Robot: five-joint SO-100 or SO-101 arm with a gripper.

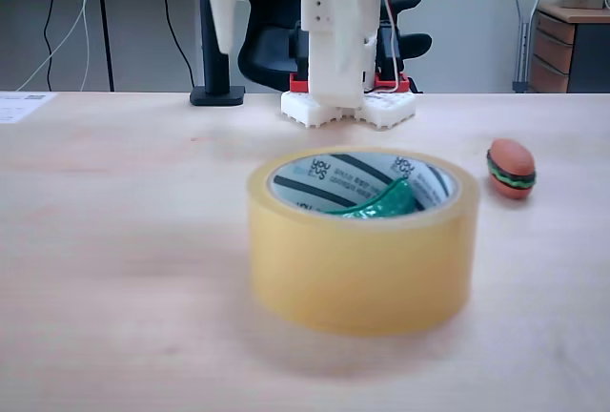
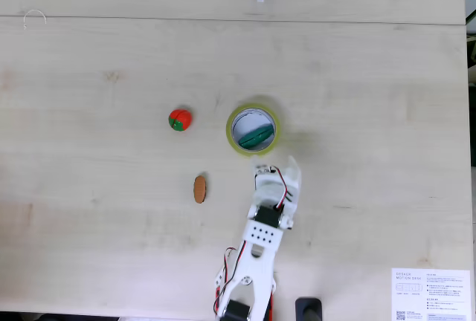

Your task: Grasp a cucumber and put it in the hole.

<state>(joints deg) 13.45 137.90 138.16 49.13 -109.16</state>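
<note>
Pale wooden table (image 2: 111, 209), office chair (image 1: 272, 45) and cabinet (image 1: 572, 50) behind, cucumber (image 2: 253, 138) lying inside the hole (image 2: 245, 124) of the tape roll (image 1: 362, 269), hand (image 2: 281, 166) just beside the roll, released, hamburger (image 1: 511, 169) apart, broad open tabletop around.

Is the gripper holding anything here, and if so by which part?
Nothing is held. The cucumber lies inside the hole of the tape roll, and the gripper is beside the roll, empty.

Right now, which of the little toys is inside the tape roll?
The green cucumber. It sits in the tape roll's hole, while the toy hamburger and the red toy tomato lie out on the table.
</note>
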